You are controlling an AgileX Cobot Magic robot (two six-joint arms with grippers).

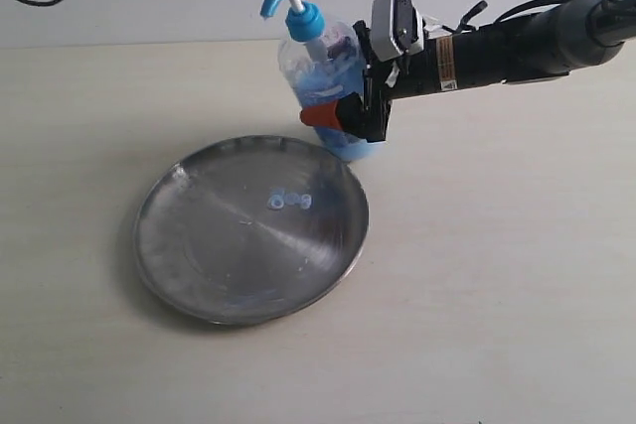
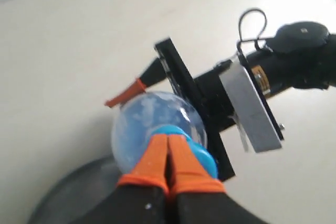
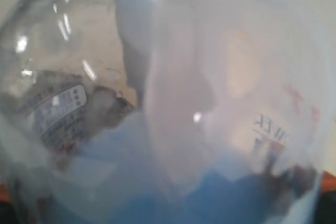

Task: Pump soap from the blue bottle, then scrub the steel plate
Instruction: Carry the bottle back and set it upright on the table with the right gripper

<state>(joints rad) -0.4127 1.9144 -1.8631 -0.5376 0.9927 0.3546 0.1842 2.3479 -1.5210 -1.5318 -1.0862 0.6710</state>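
spreading across the whole exterior view, a pale surface is seen, and the steel plate is laid flat on it, left of centre. the blue bottle is found just beyond the plate's far right rim, leaned slightly toward the plate, with its spout pointed over that rim. the bottle's body is clamped by the right claw, one orange finger being pressed against its near side. the left claw is shown with its fingers pressed together at the top of the pump head; whether it touches cannot be told. small pale blobs of soap are gathered near the plate's middle.
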